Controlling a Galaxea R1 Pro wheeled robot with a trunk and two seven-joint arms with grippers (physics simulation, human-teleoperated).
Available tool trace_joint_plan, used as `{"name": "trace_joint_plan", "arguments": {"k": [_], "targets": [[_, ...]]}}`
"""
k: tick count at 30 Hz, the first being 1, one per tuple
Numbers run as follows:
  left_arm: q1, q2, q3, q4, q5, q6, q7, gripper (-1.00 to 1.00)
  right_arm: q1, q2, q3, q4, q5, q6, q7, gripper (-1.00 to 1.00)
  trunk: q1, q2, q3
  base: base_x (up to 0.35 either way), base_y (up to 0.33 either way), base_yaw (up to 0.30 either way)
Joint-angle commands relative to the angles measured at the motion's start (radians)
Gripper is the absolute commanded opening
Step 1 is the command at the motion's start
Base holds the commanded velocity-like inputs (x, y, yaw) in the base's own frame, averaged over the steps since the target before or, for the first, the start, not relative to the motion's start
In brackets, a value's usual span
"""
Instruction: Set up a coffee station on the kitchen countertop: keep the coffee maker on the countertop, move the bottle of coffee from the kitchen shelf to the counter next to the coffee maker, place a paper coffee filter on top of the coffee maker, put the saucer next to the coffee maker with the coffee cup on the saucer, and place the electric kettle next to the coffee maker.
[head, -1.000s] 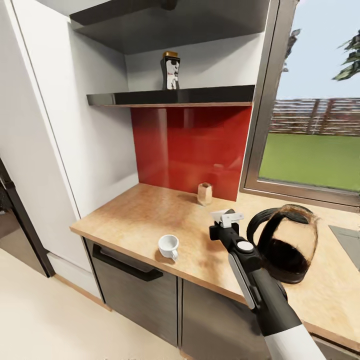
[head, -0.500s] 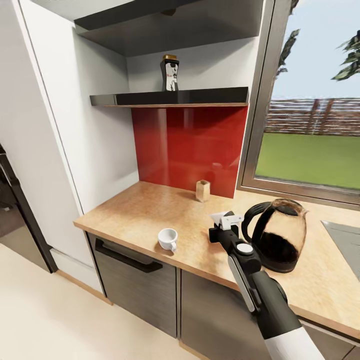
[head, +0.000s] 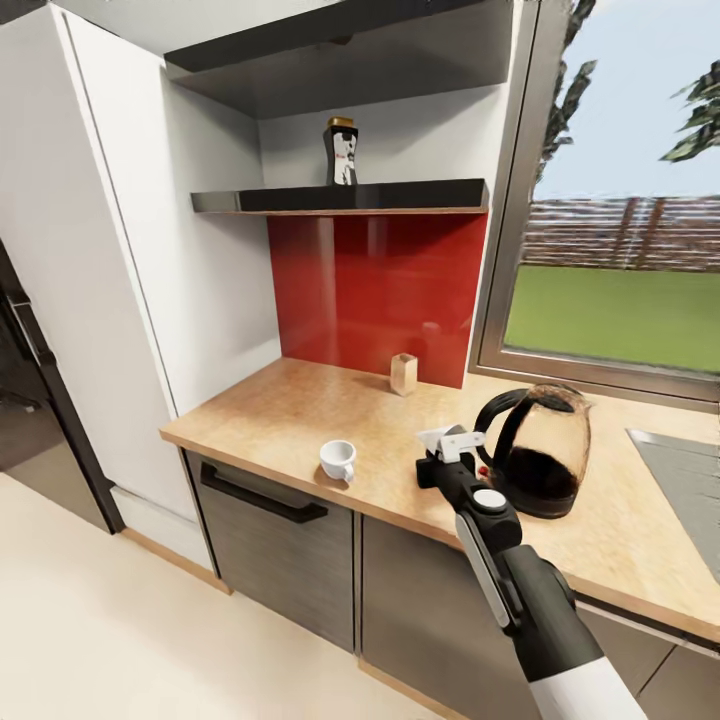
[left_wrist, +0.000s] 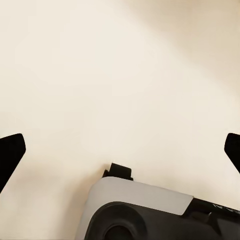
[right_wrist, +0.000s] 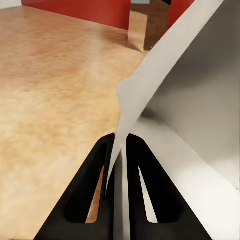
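Observation:
My right gripper (head: 452, 443) hangs over the front of the kitchen countertop (head: 270, 410), shut on the white paper coffee filter (head: 441, 436). In the right wrist view the filter (right_wrist: 165, 95) stands pinched between the black fingers (right_wrist: 92, 190). The electric kettle (head: 540, 455), dark with a loop handle, stands just right of that gripper. Left of it, a white coffee cup (head: 338, 461) sits near the counter's front edge. The bottle of coffee (head: 342, 152) is up on the black kitchen shelf (head: 400, 195). My left gripper (left_wrist: 120, 152) is open over pale floor. The coffee maker and saucer are out of view.
A small tan container (head: 403, 374) stands by the red backsplash (head: 380, 290). A steel sink (head: 685, 470) lies at the far right under the window. White tall cabinets (head: 130, 250) bound the counter on the left, with dark drawers (head: 270, 540) below.
The whole head view has shifted and widened, so the camera has drawn back from the counter. The right gripper still holds the filter beside the kettle.

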Motion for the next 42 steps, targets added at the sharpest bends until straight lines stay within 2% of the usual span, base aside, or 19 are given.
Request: {"name": "trace_joint_plan", "arguments": {"k": [1, 8, 17, 30, 42], "targets": [[0.0, -0.001, 0.003, -0.002, 0.0, -0.001, -0.001, 1.0, 0.0, 0.0, 0.002, -0.001, -0.003, 0.005, 0.002, -1.0, 0.0, -0.001, -0.001, -0.021, 0.0, 0.0], [0.0, -0.001, 0.003, -0.002, 0.0, -0.001, -0.001, 1.0, 0.002, 0.0, 0.002, -0.001, 0.001, 0.005, 0.046, -1.0, 0.0, -0.001, -0.001, -0.006, 0.0, 0.0], [0.0, -0.001, 0.003, -0.002, 0.0, -0.001, -0.001, 1.0, 0.002, 0.001, 0.003, -0.007, 0.001, 0.005, 0.05, -1.0, 0.0, -0.001, -0.001, -0.001, 0.0, 0.0], [0.0, -0.001, 0.003, -0.002, 0.0, -0.001, -0.001, 1.0, 0.002, 0.001, 0.003, -0.007, 0.001, 0.005, 0.05, -1.0, 0.0, -0.001, -0.001, -0.194, -0.025, 0.0], [0.0, -0.001, 0.003, -0.003, 0.0, -0.001, -0.001, 1.0, 0.002, 0.001, 0.003, -0.007, 0.001, 0.005, 0.051, -1.0, 0.0, -0.001, -0.001, -0.02, 0.0, 0.0]]}}
